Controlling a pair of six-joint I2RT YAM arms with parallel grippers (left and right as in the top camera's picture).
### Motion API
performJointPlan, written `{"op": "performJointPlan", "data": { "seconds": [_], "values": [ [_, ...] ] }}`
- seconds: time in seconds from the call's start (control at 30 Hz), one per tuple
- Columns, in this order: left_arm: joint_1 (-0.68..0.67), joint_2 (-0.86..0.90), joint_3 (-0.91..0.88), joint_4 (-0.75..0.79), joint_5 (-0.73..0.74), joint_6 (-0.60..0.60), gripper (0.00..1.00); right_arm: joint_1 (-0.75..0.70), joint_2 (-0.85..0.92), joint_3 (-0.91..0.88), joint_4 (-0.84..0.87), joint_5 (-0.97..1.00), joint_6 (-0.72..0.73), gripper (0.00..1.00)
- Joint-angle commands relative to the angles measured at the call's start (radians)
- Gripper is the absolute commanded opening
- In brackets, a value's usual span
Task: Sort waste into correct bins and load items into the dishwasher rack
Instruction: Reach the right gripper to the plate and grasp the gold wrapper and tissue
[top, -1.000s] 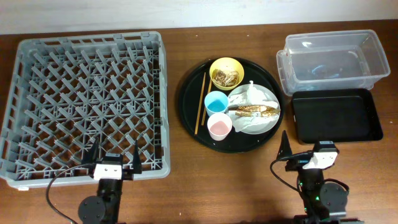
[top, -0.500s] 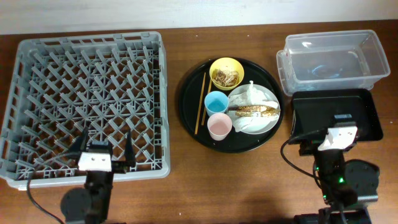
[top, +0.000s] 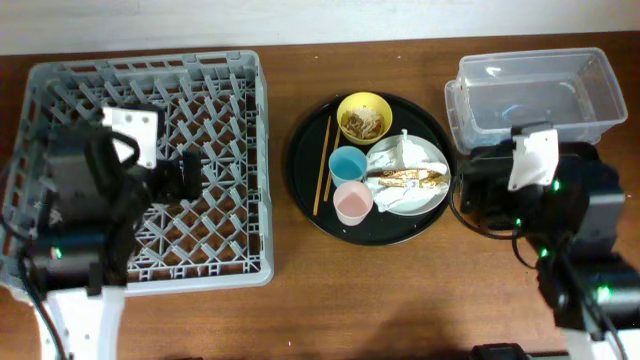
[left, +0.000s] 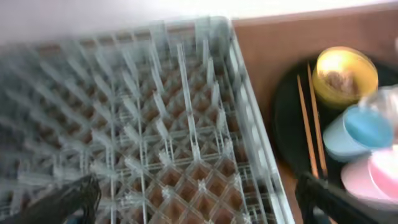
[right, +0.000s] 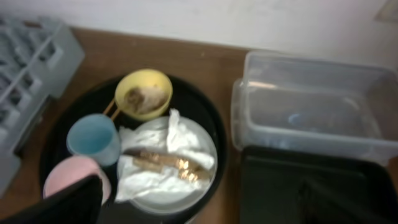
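The grey dishwasher rack (top: 60, 80) fills the left. A round black tray (top: 305, 190) holds a yellow bowl (top: 364, 117) with brown scraps, a blue cup (top: 348, 163), a pink cup (top: 353, 203), two chopsticks (top: 322, 165) and a pale plate (top: 428, 198) with white napkins (top: 400, 155) and a gold foil wrapper (top: 408, 179). The clear tub (top: 535, 90) stands at the back right. The shallow black tray (right: 280, 186) lies in front of it, mostly hidden overhead by my right arm. My left gripper (left: 199, 208) is open and empty over the rack. My right gripper (right: 199, 205) is open and empty, between plate and black tray.
The left arm (top: 100, 190) hangs over the rack's front half. The right arm (top: 545, 195) hangs over the shallow black tray. Bare wooden table (top: 280, 320) runs along the front.
Both arms have risen from the front edge and moved forward, the left over the rack and the right over the shallow black tray. The objects have not moved.
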Motion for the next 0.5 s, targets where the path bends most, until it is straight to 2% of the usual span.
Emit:
{"op": "performJointPlan", "data": {
  "seconds": [0.0, 0.1, 0.13, 0.33, 0.37, 0.47],
  "values": [
    [0.002, 0.171, 0.236, -0.188, 0.083, -0.008, 0.99, 0.009, 0.147, 0.178, -0.145, -0.079, -0.009, 0.98],
    [0.002, 0.277, 0.317, -0.238, 0.134, 0.005, 0.99, 0.009, 0.284, 0.282, -0.238, -0.136, -0.009, 0.98],
    [0.002, 0.299, 0.317, -0.233, 0.111, 0.005, 0.99, 0.009, 0.313, 0.286, -0.238, -0.137, -0.009, 0.98],
    [0.001, 0.426, 0.317, -0.208, 0.187, 0.002, 0.98, 0.010, 0.445, 0.285, -0.230, -0.174, -0.001, 0.98],
    [0.002, 0.444, 0.317, -0.208, 0.183, -0.010, 0.98, 0.010, 0.477, 0.285, -0.206, -0.181, 0.087, 0.98],
    [0.002, 0.466, 0.317, -0.209, 0.140, -0.085, 0.98, 0.040, 0.583, 0.284, -0.186, -0.162, 0.425, 0.73]
  ]
}}
